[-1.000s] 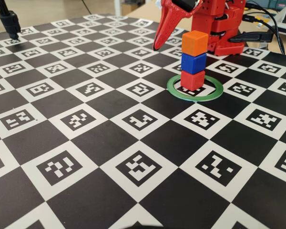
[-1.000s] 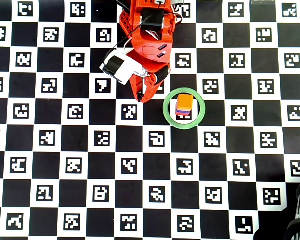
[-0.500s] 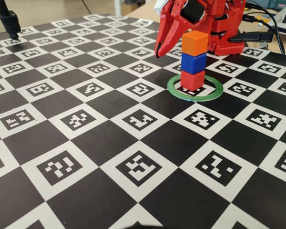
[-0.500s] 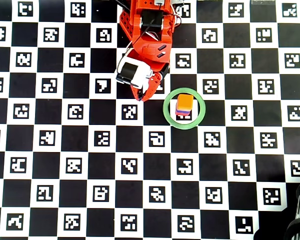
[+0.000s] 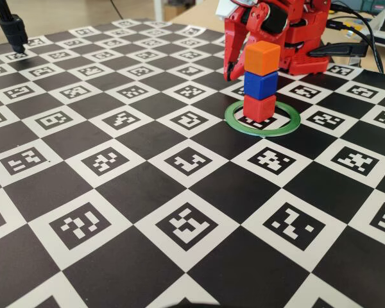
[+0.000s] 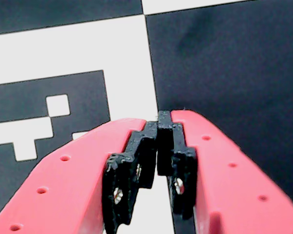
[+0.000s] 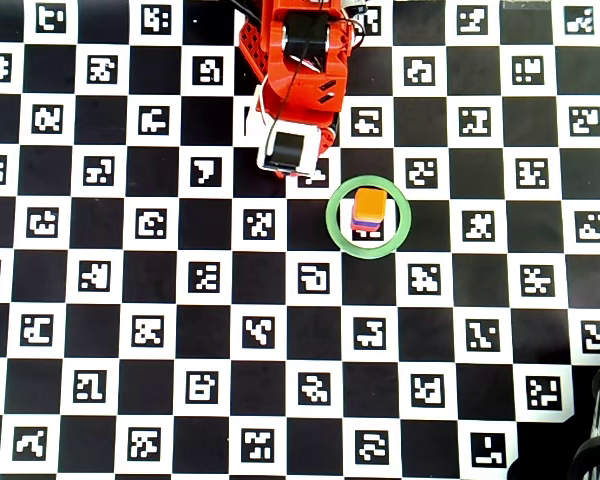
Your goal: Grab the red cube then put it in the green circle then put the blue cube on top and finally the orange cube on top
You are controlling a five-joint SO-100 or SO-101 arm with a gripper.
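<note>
Stack upright, long axis vertical: three cubes, one each. Red cube (image 5: 259, 108) at bottom inside green circle (image 5: 236, 121), blue cube (image 5: 261, 85) on it, orange cube (image 5: 262, 57) on top. One ring on checkerboard table (image 5: 115, 192). Gripper (image 6: 158, 119) beside stack, tips down, jaws together, empty.

- We see the orange cube (image 5: 262, 55) in bright orange, the blue cube (image 5: 261, 85) in deep blue and the red cube (image 5: 259, 107) in matte red.
- We see the green circle (image 5: 233, 120) as a plain green ring.
- The board (image 5: 115, 192) shows black and white checks, with black block markers in the white squares.
- The gripper (image 6: 158, 122) is red with black pads.
</note>
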